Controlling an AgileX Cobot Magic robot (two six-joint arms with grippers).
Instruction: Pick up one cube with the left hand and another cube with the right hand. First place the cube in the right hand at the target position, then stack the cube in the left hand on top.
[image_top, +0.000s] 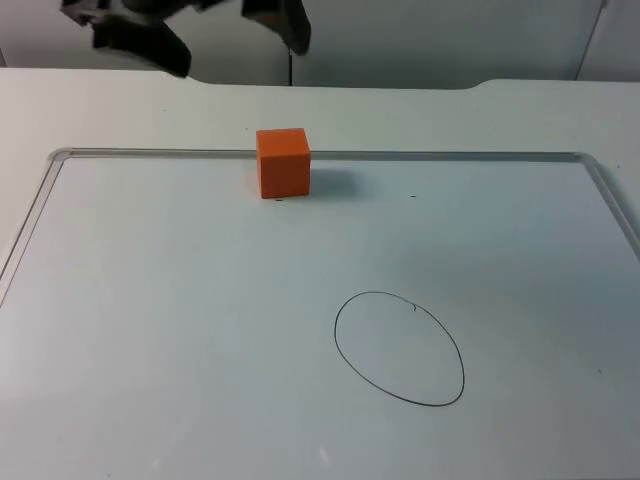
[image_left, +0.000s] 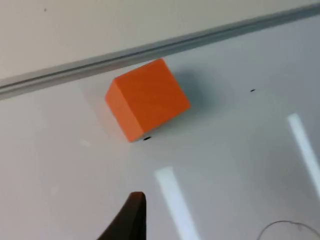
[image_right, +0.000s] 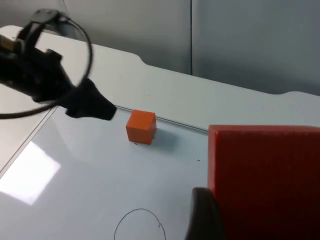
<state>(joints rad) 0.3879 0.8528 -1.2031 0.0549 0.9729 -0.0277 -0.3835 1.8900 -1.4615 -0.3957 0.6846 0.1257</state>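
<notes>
An orange cube (image_top: 283, 162) sits on the white board beside its far rim, also seen in the left wrist view (image_left: 146, 98) and the right wrist view (image_right: 141, 127). My left gripper (image_top: 232, 45) hangs open above and behind it, one black fingertip (image_left: 131, 215) short of the cube; from the right wrist its dark fingers (image_right: 92, 105) point at the cube from the left. My right gripper (image_right: 265, 220) is shut on a red cube (image_right: 265, 175), held up in the air close to its camera. A thin drawn circle (image_top: 400, 348) marks the board nearer the front.
A raised grey rim (image_top: 450, 155) runs along the board's far side and curves down both sides. Beyond it the white table meets the grey partition wall (image_right: 240, 40).
</notes>
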